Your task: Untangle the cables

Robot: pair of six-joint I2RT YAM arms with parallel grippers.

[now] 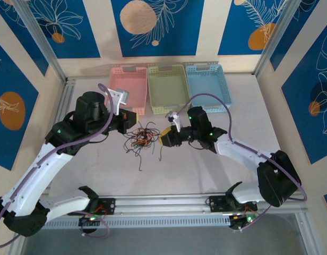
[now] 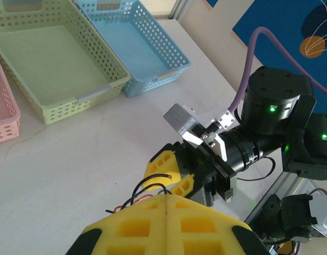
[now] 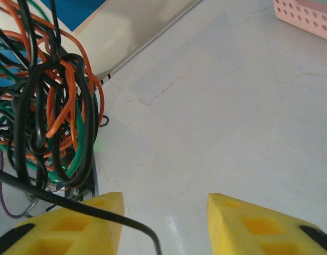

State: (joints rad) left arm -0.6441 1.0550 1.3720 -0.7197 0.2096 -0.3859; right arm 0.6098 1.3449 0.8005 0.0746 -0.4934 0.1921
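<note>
Left arm (image 1: 41,164) and right arm (image 1: 240,150) reach inward to the cables (image 1: 141,137); left jaws clamp them, right jaws stand apart. Three baskets (image 1: 168,90) sit behind.

FROM MY REMOTE DESK: My fixed camera looks down from above and behind the rig, across the table (image 1: 100,170) to the baskets (image 1: 166,87). My left wrist view faces right, close on the right gripper (image 2: 168,177), and shares those baskets. My right wrist view sits low, tight against the cables (image 3: 62,106).
</note>
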